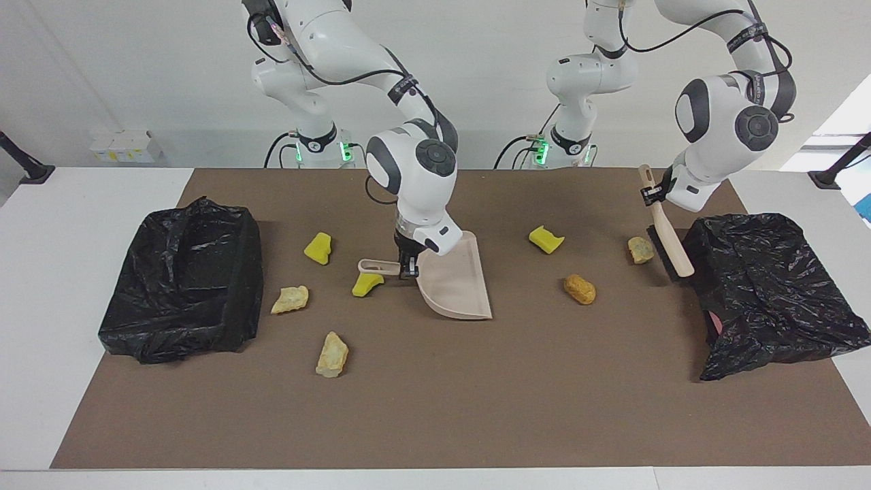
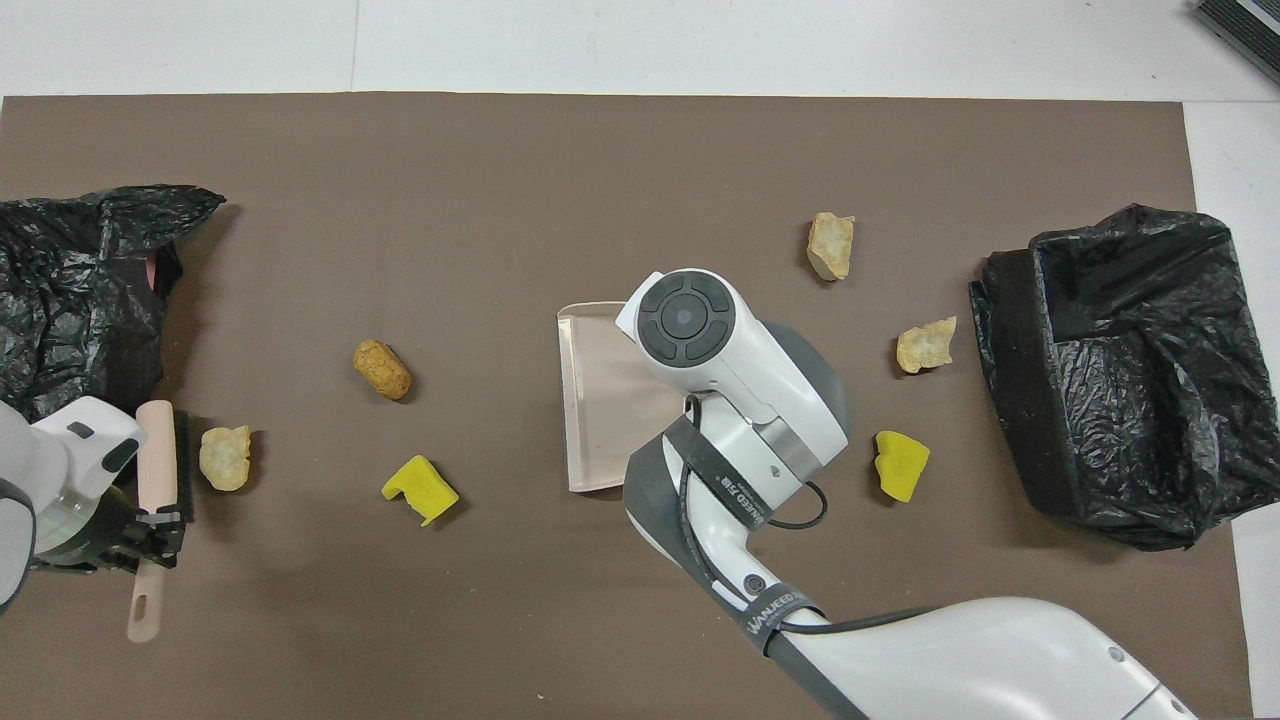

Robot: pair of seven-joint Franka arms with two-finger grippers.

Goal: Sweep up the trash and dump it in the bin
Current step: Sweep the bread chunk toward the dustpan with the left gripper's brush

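We are looking at a brown mat (image 1: pixel 435 395) covering a white table (image 1: pixel 61 286) before a pale wall. The right gripper (image 1: pixel 407 267) is clenching a beige plastic dustpan (image 1: pixel 454 282) mid-mat; the left gripper (image 1: pixel 654 195) is grasping a wooden-handled black-bristled brush (image 1: pixel 670 246) beside a black bag-lined bin (image 1: pixel 769 289). Yellow sponge and tan bread-like trash chunks (image 1: pixel 579 288) are lying scattered on the mat. The facing view is showing a yellow chunk (image 1: pixel 367 282) that the right arm is hiding overhead.

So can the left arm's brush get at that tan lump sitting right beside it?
Probably yes: the left gripper holds the brush beside the tan lump, with bare mat between them.
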